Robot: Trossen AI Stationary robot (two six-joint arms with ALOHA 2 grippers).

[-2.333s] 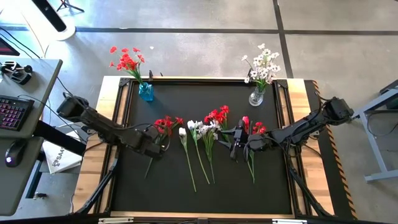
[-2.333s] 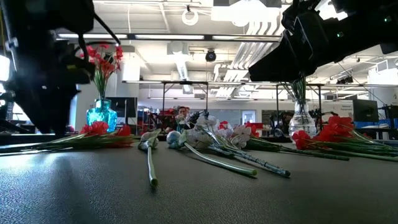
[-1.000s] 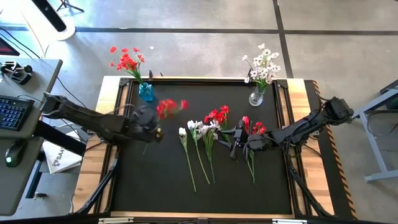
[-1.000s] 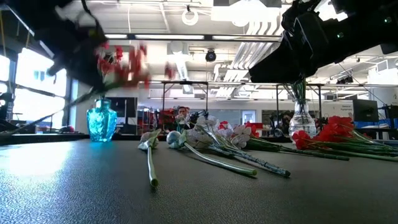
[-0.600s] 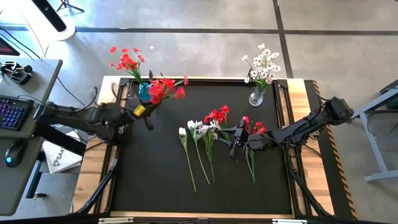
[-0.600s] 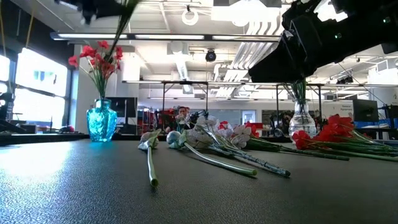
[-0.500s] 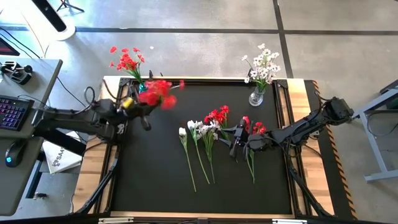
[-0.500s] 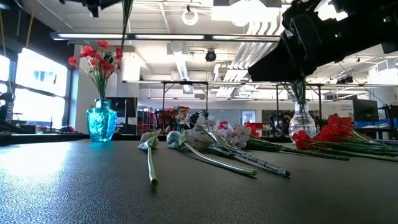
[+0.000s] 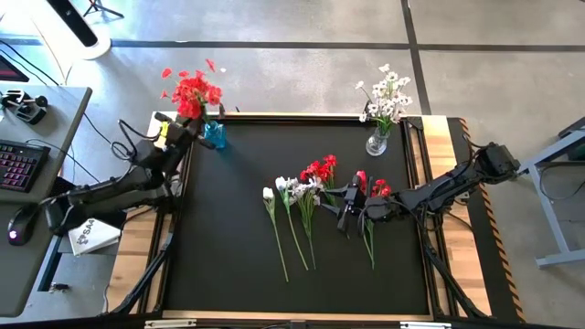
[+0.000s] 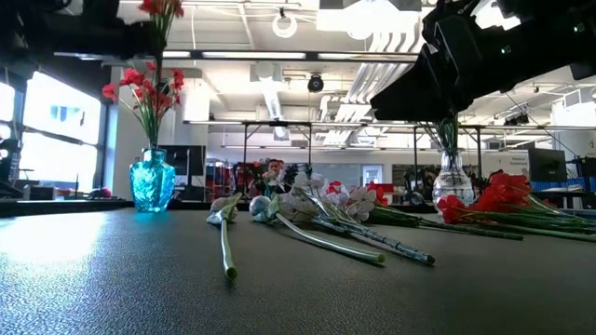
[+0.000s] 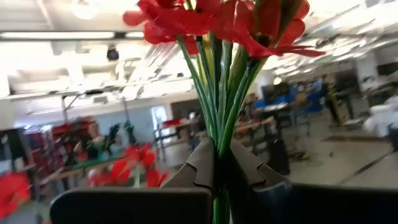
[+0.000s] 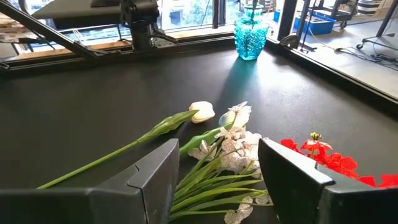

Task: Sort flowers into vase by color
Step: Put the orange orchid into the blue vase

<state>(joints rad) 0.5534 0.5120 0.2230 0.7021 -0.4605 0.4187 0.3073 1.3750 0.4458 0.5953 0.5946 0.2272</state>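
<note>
My left gripper (image 9: pixel 186 125) is shut on a bunch of red flowers (image 11: pixel 217 18) and holds it high beside the blue vase (image 9: pixel 215 134) at the table's far left corner. That vase holds red flowers (image 10: pixel 144 88). A clear vase (image 9: pixel 377 142) with white flowers stands at the far right. White flowers (image 9: pixel 297 196) and red flowers (image 9: pixel 320 170) lie on the table's middle by their stems and blooms. My right gripper (image 12: pixel 214 180) stands open low over the lying white flowers (image 12: pixel 230 146). My left gripper pinches the bunch's green stems (image 11: pixel 217 134) between its two fingers (image 11: pixel 202 165), below the blooms. The fingers lie level and across the stems, coming from the table's left side. The bunch stands upright, blooms above the fingers, lifted clear of the table.
A white tulip (image 12: pixel 202 112) on a long stem lies left of the white flowers. More red flowers (image 9: pixel 375 190) lie by my right gripper. A desk with a keyboard (image 9: pixel 18 164) stands off the table's left edge. The mat's near edge is bare.
My left gripper has carried the red bunch up and toward the table's far left corner, from over the mat's left middle to beside the blue vase. The bunch has turned from slanting to upright. My right gripper has kept still.
</note>
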